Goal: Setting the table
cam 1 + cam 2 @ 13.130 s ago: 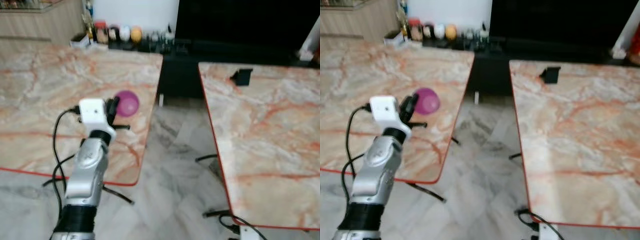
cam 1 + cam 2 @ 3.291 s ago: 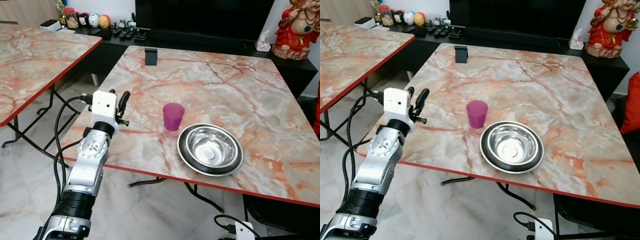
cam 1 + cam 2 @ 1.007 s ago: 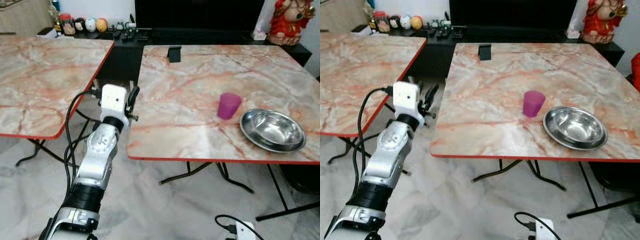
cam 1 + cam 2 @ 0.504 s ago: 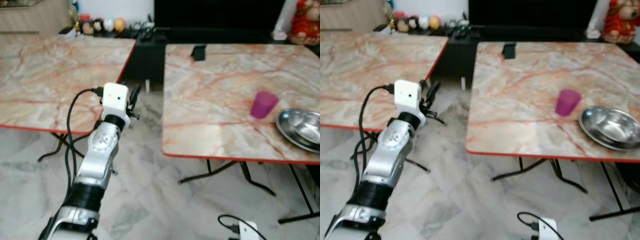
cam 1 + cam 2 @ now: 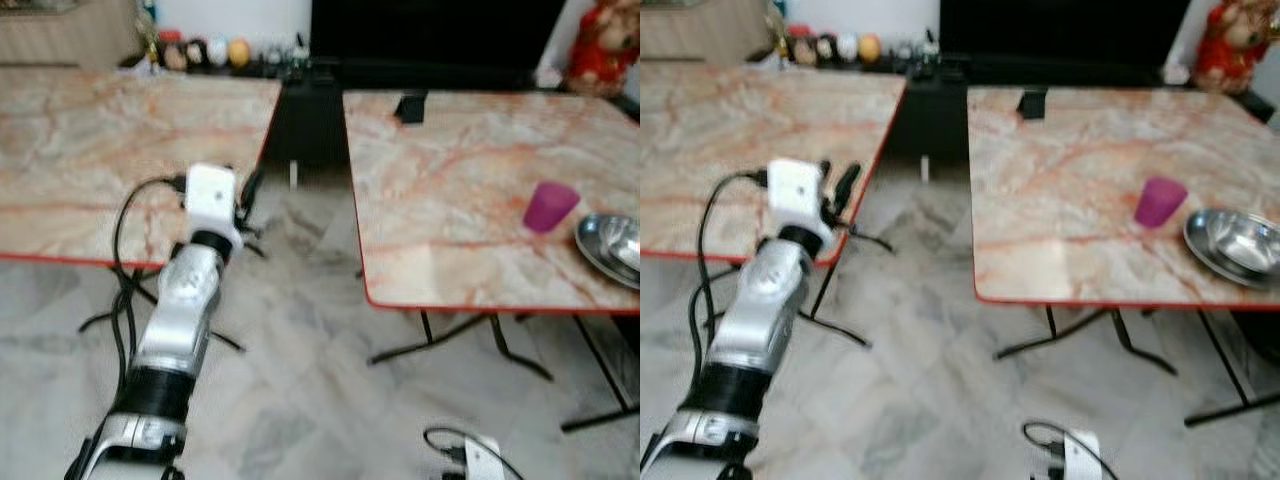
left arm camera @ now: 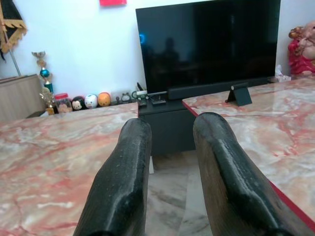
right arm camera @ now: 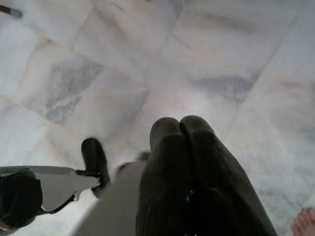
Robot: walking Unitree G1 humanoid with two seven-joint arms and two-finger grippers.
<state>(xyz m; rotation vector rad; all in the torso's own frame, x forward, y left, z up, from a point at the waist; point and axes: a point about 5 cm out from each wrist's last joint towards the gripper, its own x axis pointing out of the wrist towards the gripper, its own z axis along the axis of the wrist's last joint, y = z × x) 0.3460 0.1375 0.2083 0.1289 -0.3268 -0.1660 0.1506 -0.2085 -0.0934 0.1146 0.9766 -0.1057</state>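
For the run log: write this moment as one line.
left gripper: open, empty, raised between tables | right gripper: shut, hanging | cup beside bowl

Grey-veined marble floor; two red-edged marble tables, left one apart from right one; black television on dark low cabinet against white wall.

- L gripper: two black fingers apart, nothing btwn them.
- TV, dark, straight beyond fingertips, on low black cabinet.
- Marble tables: one on one side of cabinet, other on opposite side.
- Small black stand on 2nd table, near TV.
- Round figurines beside TV.
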